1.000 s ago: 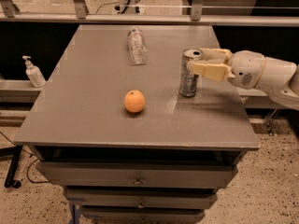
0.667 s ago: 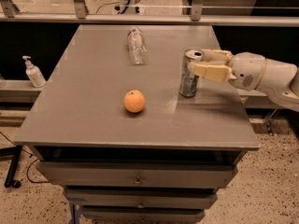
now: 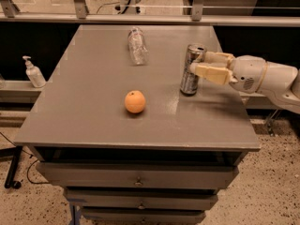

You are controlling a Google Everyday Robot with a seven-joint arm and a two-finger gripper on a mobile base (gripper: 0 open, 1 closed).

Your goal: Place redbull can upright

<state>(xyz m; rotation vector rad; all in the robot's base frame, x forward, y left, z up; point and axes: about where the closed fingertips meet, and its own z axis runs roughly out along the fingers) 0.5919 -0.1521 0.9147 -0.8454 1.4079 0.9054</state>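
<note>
The redbull can, slim and silver with a pull-tab top, stands upright on the grey table, right of centre. My gripper reaches in from the right at the can's upper half. Its beige fingers sit on either side of the can, one in front and one behind, opened wide. The can's base rests on the tabletop.
An orange lies left of the can, nearer the front. A clear crinkled plastic bottle lies on its side at the back. A soap dispenser stands on a ledge off the table's left. Drawers sit below the front edge.
</note>
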